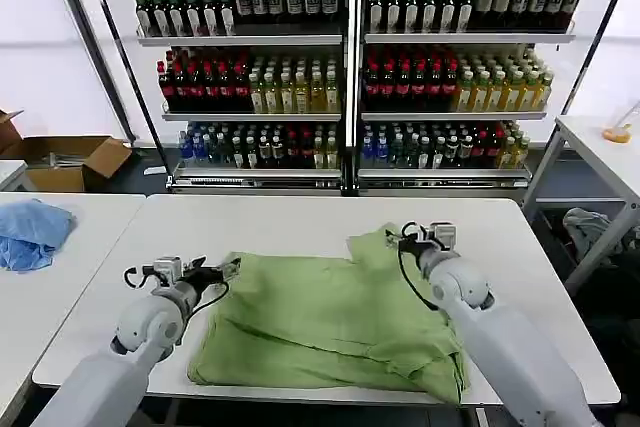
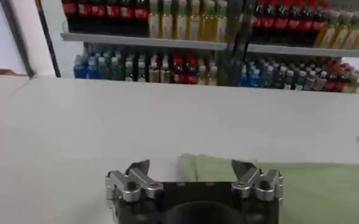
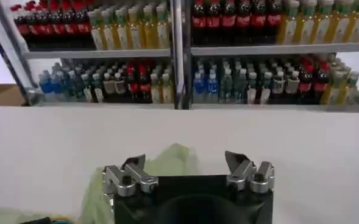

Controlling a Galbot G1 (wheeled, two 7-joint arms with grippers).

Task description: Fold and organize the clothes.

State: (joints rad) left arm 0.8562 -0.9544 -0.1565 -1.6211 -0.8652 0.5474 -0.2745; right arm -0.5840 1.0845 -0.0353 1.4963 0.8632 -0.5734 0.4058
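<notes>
The clothes, a light green shirt (image 1: 330, 322), lie crumpled and partly doubled over on the white table (image 1: 250, 222), with one corner bunched up at the far right. My left gripper (image 1: 197, 268) hovers open at the shirt's left edge, holding nothing. In the left wrist view the open left gripper (image 2: 191, 170) has green fabric (image 2: 277, 182) just ahead of it and to one side. My right gripper (image 1: 425, 235) is open over the bunched far-right corner. The right wrist view shows the right gripper (image 3: 185, 163) with a green peak of cloth (image 3: 167, 159) between and beyond its fingers, not gripped.
A light blue garment (image 1: 30, 232) lies on the neighbouring table at the left, with a cardboard box (image 1: 70, 160) behind it. Shelves of bottles (image 1: 350, 67) stand beyond the table's far edge. Another table (image 1: 600, 142) and a grey cloth (image 1: 590, 227) are at the right.
</notes>
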